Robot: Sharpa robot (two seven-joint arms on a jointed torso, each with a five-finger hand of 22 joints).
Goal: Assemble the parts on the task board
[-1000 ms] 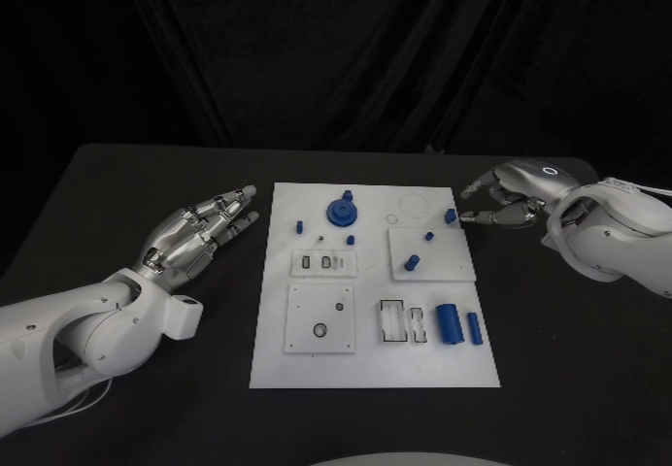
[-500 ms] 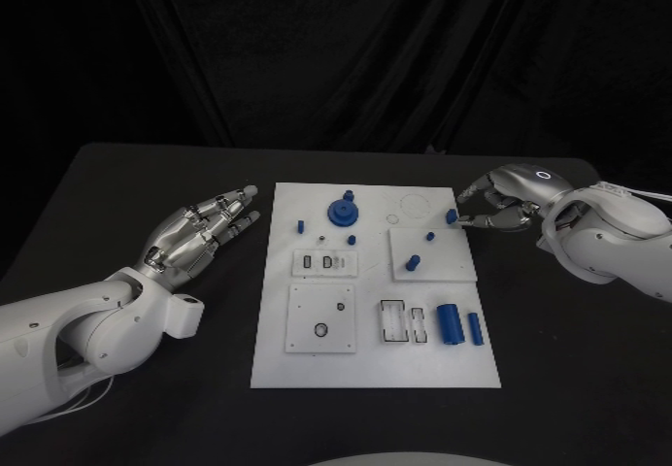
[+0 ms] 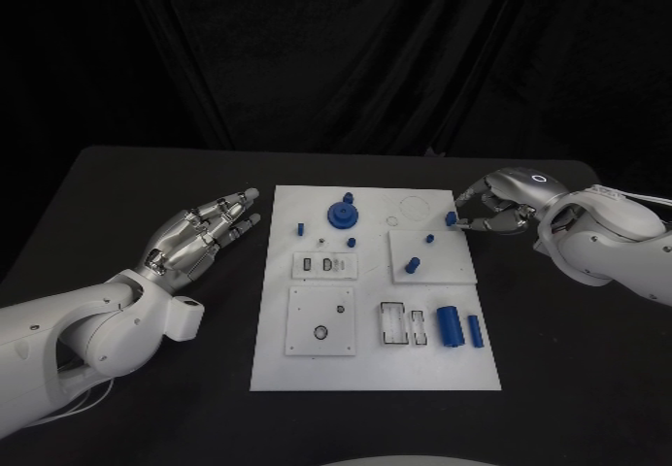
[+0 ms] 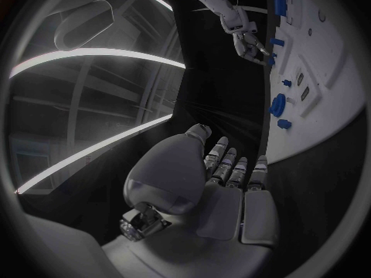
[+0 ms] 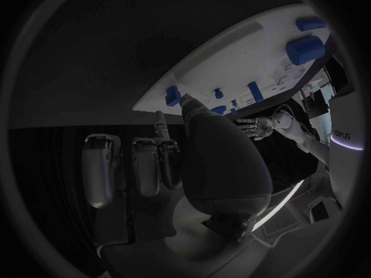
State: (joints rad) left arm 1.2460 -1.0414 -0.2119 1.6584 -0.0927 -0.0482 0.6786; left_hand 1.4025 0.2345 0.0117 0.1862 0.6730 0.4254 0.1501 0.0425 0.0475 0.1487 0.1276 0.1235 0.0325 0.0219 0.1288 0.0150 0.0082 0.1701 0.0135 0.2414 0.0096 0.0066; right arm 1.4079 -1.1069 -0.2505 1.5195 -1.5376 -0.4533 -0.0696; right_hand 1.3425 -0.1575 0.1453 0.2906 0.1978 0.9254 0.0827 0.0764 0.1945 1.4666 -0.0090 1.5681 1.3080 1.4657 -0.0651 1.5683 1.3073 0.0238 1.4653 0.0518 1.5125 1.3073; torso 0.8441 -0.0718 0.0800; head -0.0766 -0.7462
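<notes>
We see the task board (image 3: 373, 369) mid-bench. Our right hand (image 3: 498, 202) reaches its far right edge, fingertips touching a small blue part (image 3: 451, 218); whether it grips, we cannot tell. Our left hand (image 3: 203, 229) hovers left, fingers apart, holding nothing.

The task board (image 3: 374, 364) lies mid-table before me; my left hand (image 3: 203, 231) hovers open above the table (image 3: 126, 194) just off the board's left edge, fingers apart and pointing toward its far left corner; my right hand (image 3: 493, 207) sits at the far right edge, fingertips touching a small part (image 3: 451, 218) there; a knobbed part (image 3: 342, 210) stands at the far middle; a peg (image 3: 412, 261) stands on the raised plate right of centre; two cylinders (image 3: 450, 324) lie side by side near the right edge, on my side.
</notes>
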